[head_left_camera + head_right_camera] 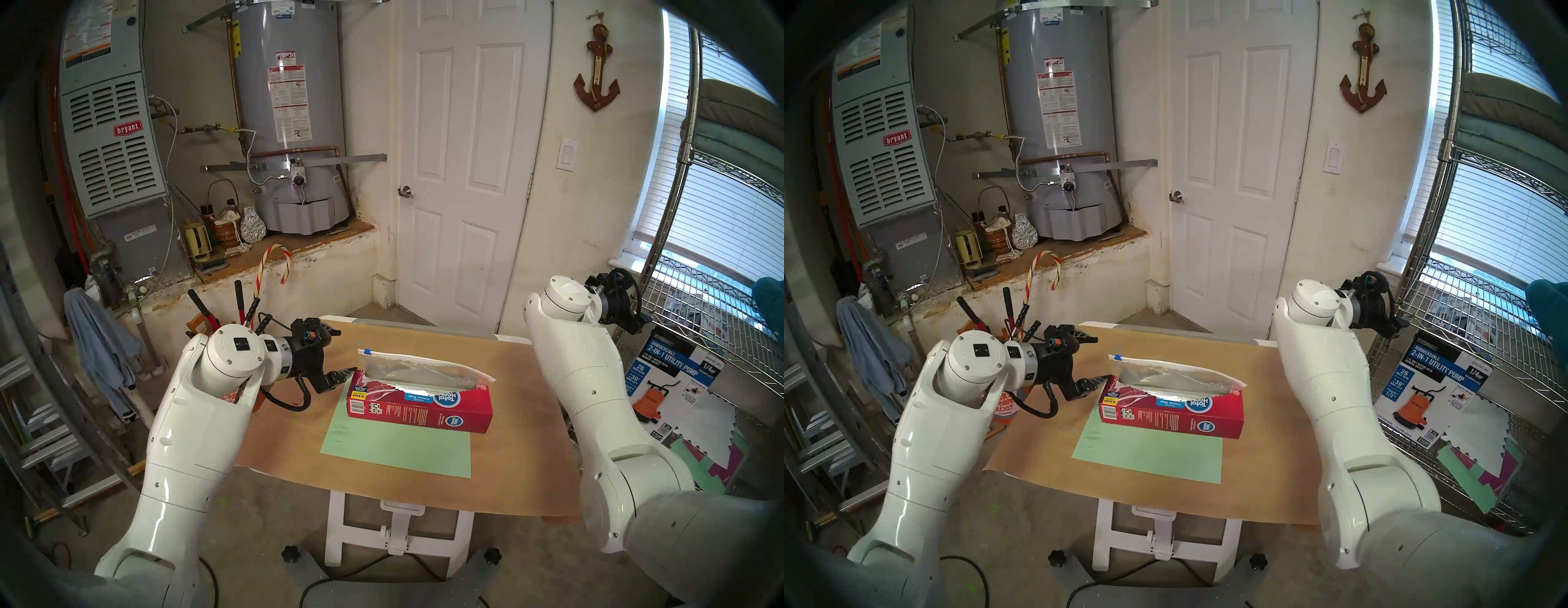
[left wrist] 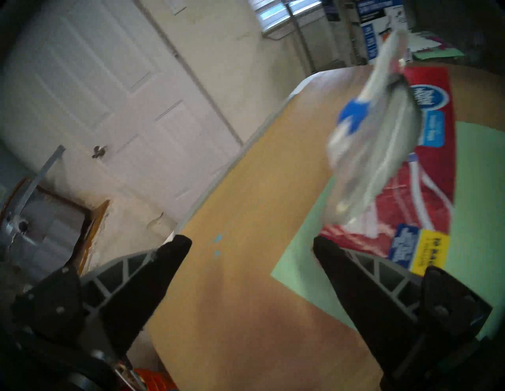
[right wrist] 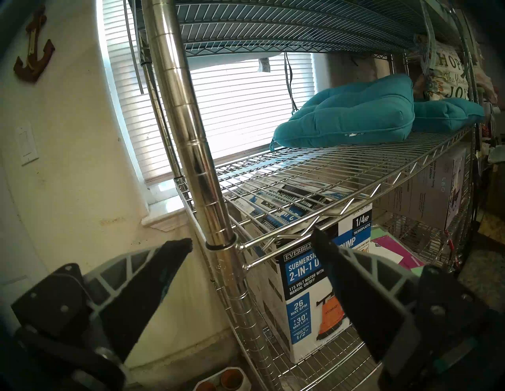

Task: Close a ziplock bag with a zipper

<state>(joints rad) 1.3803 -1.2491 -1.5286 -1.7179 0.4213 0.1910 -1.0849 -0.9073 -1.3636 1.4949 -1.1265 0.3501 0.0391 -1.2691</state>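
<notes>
From the head views, the ziplock bag [image 1: 424, 370] stands up out of the red box [image 1: 420, 407], the zipper [image 1: 367, 351] at its end nearest the left gripper [image 1: 339, 352], which gapes wide and empty beside that box.

The left wrist view shows nothing gripped; judged step: approach, next pinching the slider.

The right gripper [image 3: 251, 240] faces a wire shelf [image 3: 328, 174], spread, well away from the box.

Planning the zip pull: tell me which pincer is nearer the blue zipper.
Left. The left pincer hangs open just beside the zipper at the bag's left end, not touching it. The right pincer is off the table, open, facing the wire shelf.
</notes>
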